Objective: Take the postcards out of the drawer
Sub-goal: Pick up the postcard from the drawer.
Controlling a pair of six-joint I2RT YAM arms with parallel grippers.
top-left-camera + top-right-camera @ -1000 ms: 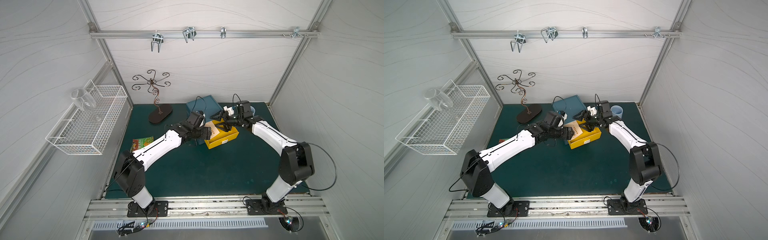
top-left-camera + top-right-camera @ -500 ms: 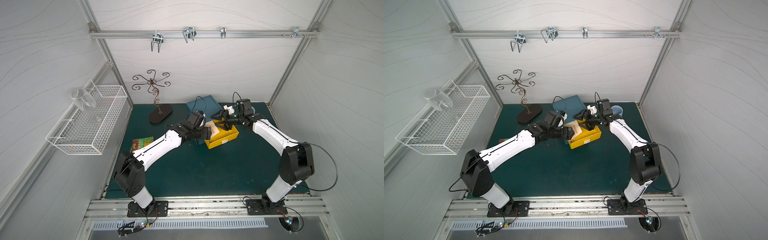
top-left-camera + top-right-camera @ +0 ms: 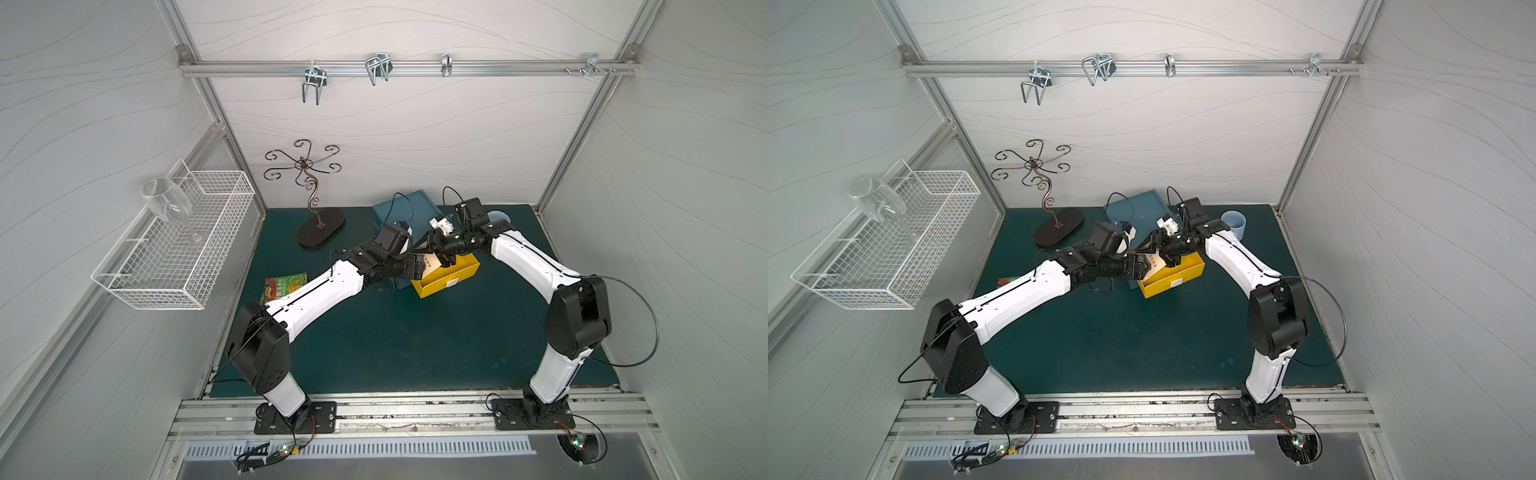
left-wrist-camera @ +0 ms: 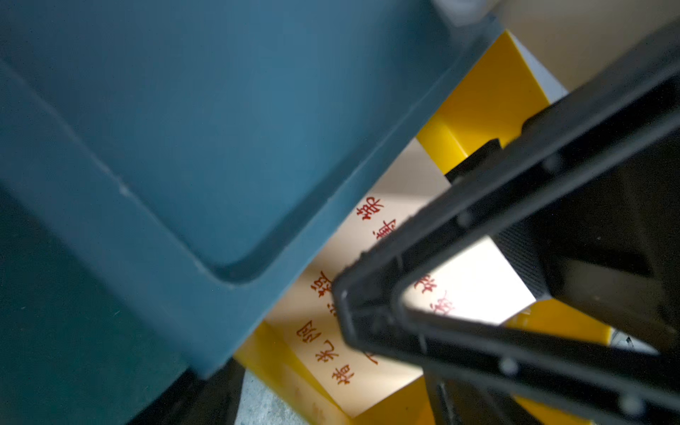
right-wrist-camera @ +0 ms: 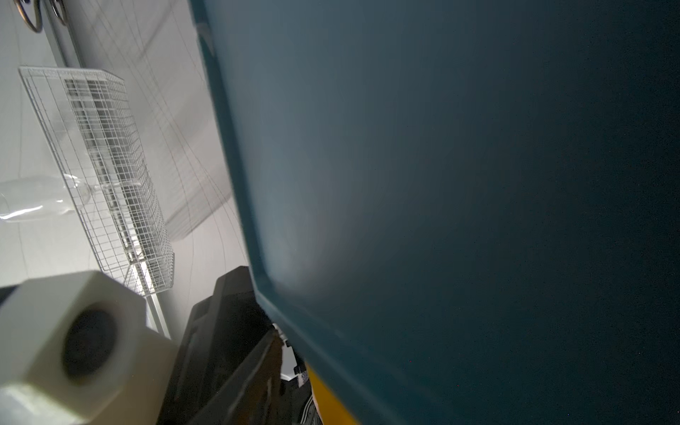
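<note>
The robot is working on the grabbing step. The postcards (image 3: 432,262) are lying inside the yellow drawer (image 3: 465,270), which is sticking out of the front of the blue box (image 3: 401,205). In a top view one card looks tipped up against the drawer's back part. I am seeing no card out on the green mat (image 3: 395,340), so the job is only starting.

Both arms are meeting right over the drawer. The right gripper (image 3: 438,253) is reaching in from the drawer's right side. Its fingers seem to be on either side of a card, but I cannot tell if they are pinching it or not. The left gripper (image 3: 419,268) is sitting at the drawer's left end. Its fingers are standing wide apart, holding nothing that I can see. In the left wrist view the red writing on the postcards (image 4: 353,331) is showing, and a black finger frame (image 4: 478,206) is crossing in front of them.

I think the next move is calling for a firm pinch on a thin card, then a lift up and away from the drawer.

The space is tight. The blue box is hanging over the back of the drawer, and the two grippers are very near each other, so they could bump. Flat cards may also slip or come up stuck together.

A snack packet (image 3: 284,284) is lying well left of the drawer. A curly metal stand (image 3: 320,226) is standing behind and left of the drawer. A pale blue cup (image 3: 1233,222) is standing behind and right of it.
</note>
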